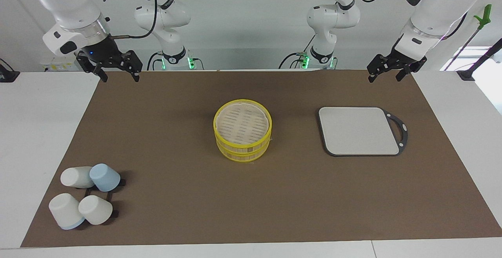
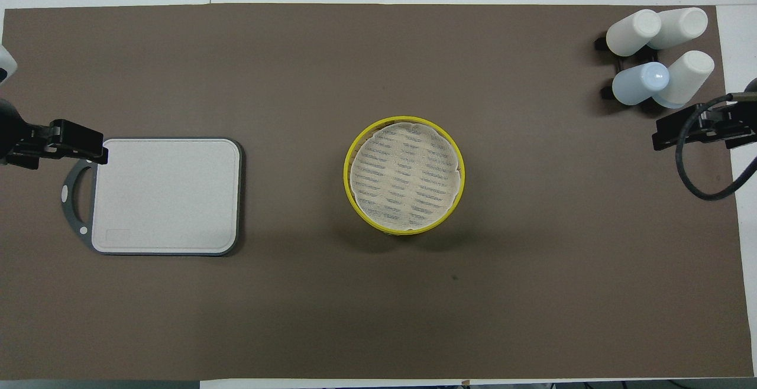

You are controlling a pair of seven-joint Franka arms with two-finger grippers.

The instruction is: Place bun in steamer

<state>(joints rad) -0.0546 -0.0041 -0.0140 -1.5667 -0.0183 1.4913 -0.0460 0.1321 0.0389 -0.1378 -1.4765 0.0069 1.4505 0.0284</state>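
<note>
The steamer [image 1: 242, 151] stands in the middle of the brown mat as two stacked yellow-rimmed tiers. A pale woven top fills its rim, and the slats show through it in the overhead view [image 2: 346, 173]. The bun is not in view anywhere. My right gripper [image 1: 119, 77] hangs open and empty over the mat, at the right arm's end. My left gripper [image 1: 385, 78] hangs open and empty over the mat at the left arm's end. Both are well apart from the steamer.
A grey cutting board [image 1: 359, 130] with a dark handle lies bare beside the steamer, toward the left arm's end. Several white and pale blue cups [image 1: 86, 195] lean on a black rack at the right arm's end, farther from the robots.
</note>
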